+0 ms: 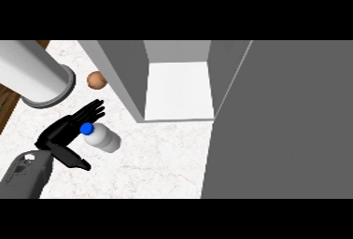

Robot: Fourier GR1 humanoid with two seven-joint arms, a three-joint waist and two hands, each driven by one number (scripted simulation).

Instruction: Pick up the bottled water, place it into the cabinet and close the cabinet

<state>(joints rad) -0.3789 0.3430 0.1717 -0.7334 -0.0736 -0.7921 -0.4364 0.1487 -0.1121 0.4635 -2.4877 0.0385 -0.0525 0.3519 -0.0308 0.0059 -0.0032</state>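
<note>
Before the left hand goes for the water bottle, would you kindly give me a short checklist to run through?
1. Open left hand beside the water bottle: ok.
2. Its fingers curled round the bottle: not ok, not yet.
3. Open cabinet, door swung aside: ok.
4. Path from bottle to cabinet avoids the brown egg: ok.
5. State of the right hand: cannot tell, out of view.

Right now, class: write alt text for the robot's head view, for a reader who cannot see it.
The robot's black left hand, fingers straight, is beside a small white plastic bottle with a blue cap on the pale marble counter. Behind, a grey cabinet stands open, its door swung right.
</note>
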